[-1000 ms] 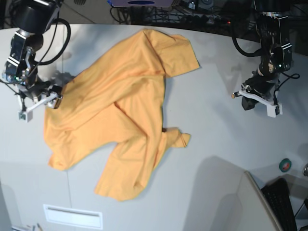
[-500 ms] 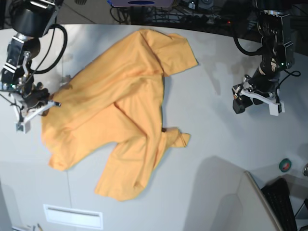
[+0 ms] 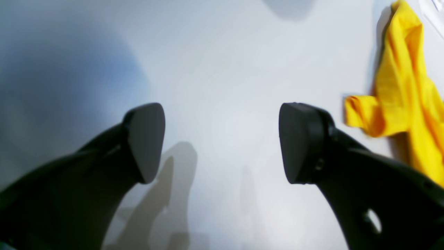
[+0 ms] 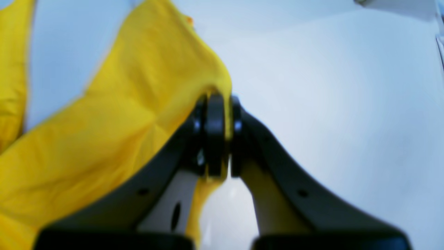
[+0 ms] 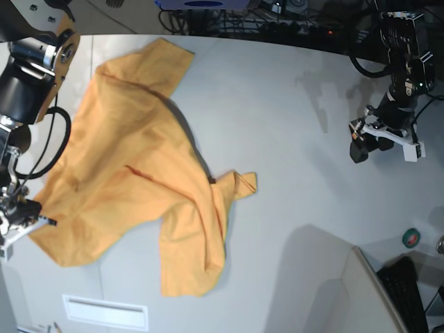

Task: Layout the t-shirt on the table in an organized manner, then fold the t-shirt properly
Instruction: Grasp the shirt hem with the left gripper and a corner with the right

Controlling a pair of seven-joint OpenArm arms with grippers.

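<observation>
The orange t-shirt lies crumpled over the left half of the pale table, with one sleeve tip pointing toward the middle. My right gripper is at the shirt's front-left edge. In the right wrist view the right gripper is shut on a fold of the yellow-orange cloth. My left gripper hovers over bare table at the right, well away from the shirt. In the left wrist view the left gripper is open and holds nothing, and a bit of shirt shows at the frame's right edge.
A green tape roll and a black keyboard sit at the front right, beside a grey angled panel. A white rectangular label is near the front edge. Cables and equipment line the back edge.
My right gripper closed on the shirt's left edge and dragged it toward the front left, and most of the shirt shifted left. My left gripper opened and stayed at the right.
</observation>
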